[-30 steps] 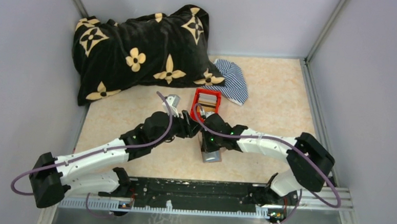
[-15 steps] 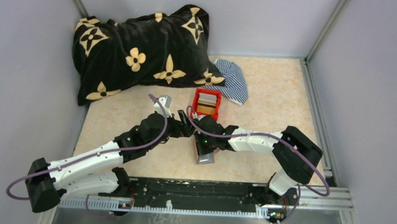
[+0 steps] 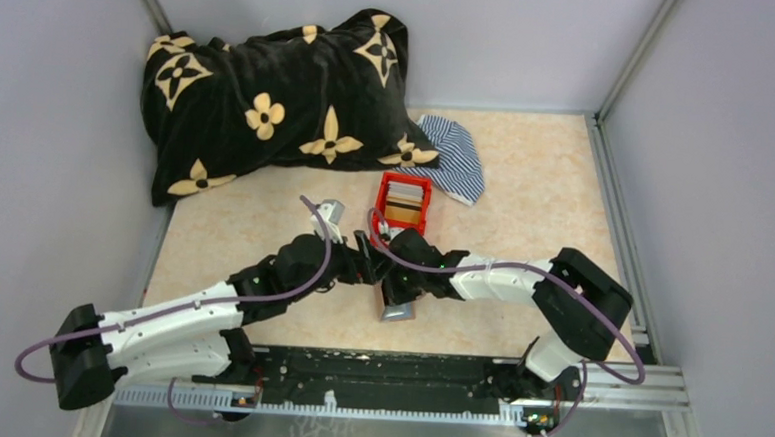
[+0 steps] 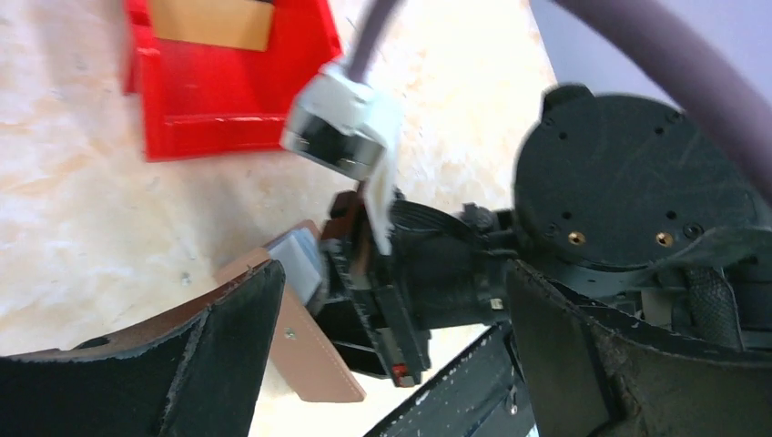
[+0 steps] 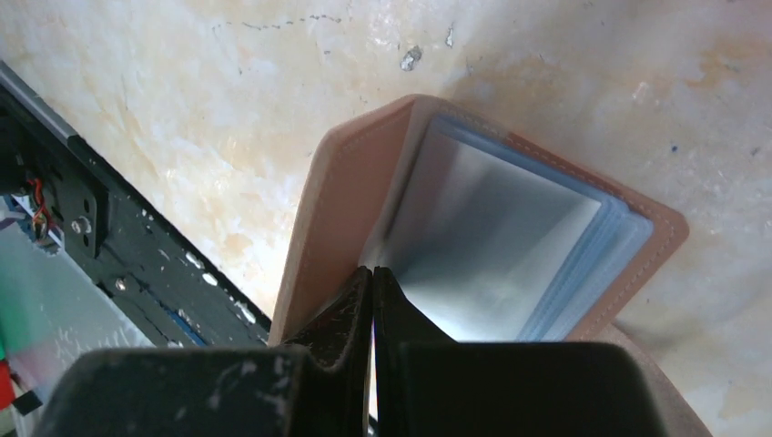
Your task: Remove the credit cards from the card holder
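Card holder (image 3: 396, 304) stands open on the worktop (image 3: 525, 186), on the near side of the red box (image 3: 404, 201). It is pinched at its fold by the right claw (image 5: 373, 278), whose jaws are pressed together. Only the right wrist view shows the credit cards (image 5: 510, 246) clearly, a pale blue-grey stack tucked inside the tan leather; from overhead the holder is a small brown-and-grey shape under the arm. The left claw (image 4: 391, 282) hangs just beside the holder, jaws spread wide and empty. Against a second ago, the holder sits slightly further left and the left claw has drawn back from the box. The box holds flat tan and brown pieces.
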